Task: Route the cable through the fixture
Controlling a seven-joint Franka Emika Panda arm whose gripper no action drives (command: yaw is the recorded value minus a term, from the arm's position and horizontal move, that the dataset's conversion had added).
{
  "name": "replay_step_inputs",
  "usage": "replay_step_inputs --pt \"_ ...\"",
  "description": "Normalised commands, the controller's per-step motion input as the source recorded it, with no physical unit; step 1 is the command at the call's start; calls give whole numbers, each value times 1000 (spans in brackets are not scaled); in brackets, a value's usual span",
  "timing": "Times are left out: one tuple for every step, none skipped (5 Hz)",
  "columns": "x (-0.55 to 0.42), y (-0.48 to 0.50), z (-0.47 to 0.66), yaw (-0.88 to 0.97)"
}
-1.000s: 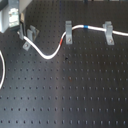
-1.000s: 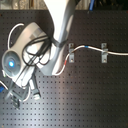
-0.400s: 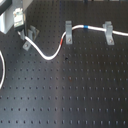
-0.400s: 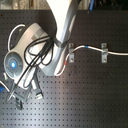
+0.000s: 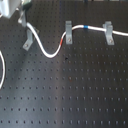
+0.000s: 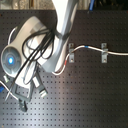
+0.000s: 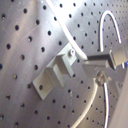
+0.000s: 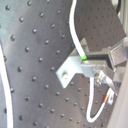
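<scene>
You are looking at a black perforated breadboard table (image 5: 75,95) that fills both exterior views, its grid of holes running edge to edge. Over it, in the second exterior view, the big white Franka arm (image 6: 60,40) reaches down from the table's far edge, with black hoses looped over its body and a blue-lit ring on the second exterior view's left.

The cable (image 5: 47,50) is your longest item: in the first exterior view it comes down from the gripper (image 5: 22,22) near the far-left corner of the table, sags in a loop toward the middle, rises with its red band (image 5: 62,41) just below the first upright clip (image 5: 67,31), passes through that clip, shows its blue band (image 5: 86,26) between the clips, then goes through the second upright clip (image 5: 108,31) and runs off toward the right edge. Another stretch of white cord curves along the left edge.

The fixture (image 5: 28,41) sits slanted just below the gripper, near the table's far-left corner. In both wrist views the cable (image 8: 75,35) runs right beside the fixture's (image 8: 72,70) forked top and on to the fingertips (image 7: 107,57).

The jaws look closed on the cable, pinching it right beside the fixture's fork.
</scene>
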Motion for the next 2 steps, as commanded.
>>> replay_step_inputs --pt "87 -616 -67 -174" --pt "0 0 0 -9"
